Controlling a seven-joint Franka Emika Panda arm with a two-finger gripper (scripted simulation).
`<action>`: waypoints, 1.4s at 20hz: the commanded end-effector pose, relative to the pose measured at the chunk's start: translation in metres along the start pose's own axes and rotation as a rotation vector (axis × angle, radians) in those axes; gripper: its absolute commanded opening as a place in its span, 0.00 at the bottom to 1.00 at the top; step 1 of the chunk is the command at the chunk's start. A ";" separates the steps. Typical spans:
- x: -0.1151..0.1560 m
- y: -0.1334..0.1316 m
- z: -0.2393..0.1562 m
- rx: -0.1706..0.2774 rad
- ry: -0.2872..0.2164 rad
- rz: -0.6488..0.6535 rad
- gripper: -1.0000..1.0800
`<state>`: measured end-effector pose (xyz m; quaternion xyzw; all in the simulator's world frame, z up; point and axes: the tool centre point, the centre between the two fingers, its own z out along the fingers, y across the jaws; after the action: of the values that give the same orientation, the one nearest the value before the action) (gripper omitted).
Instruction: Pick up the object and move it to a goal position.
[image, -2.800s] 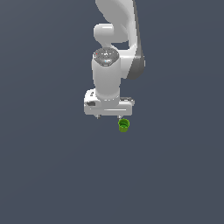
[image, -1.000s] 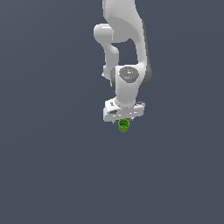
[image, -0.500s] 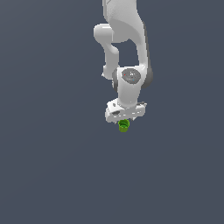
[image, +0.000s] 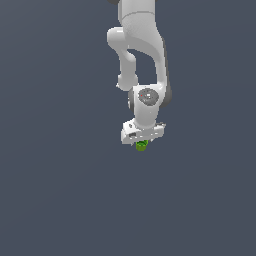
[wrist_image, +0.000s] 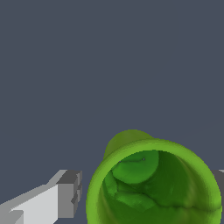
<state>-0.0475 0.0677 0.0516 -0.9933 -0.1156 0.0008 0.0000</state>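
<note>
My gripper (image: 142, 143) hangs straight over the cup (image: 141, 146), its hollow mouth facing up between my fingers (wrist_image: 65, 194), which flank it with a gap showing on one side, not yet clamped.

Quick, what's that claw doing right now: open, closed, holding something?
Gripper: open around the green cup, one finger apart from its wall; not gripping yet.
</note>
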 end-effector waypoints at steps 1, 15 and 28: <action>0.001 0.000 0.007 0.000 0.001 -0.001 0.96; 0.001 0.000 0.008 0.000 0.001 -0.001 0.00; 0.001 -0.001 -0.039 0.000 0.001 -0.001 0.00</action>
<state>-0.0472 0.0684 0.0800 -0.9933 -0.1159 0.0012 0.0001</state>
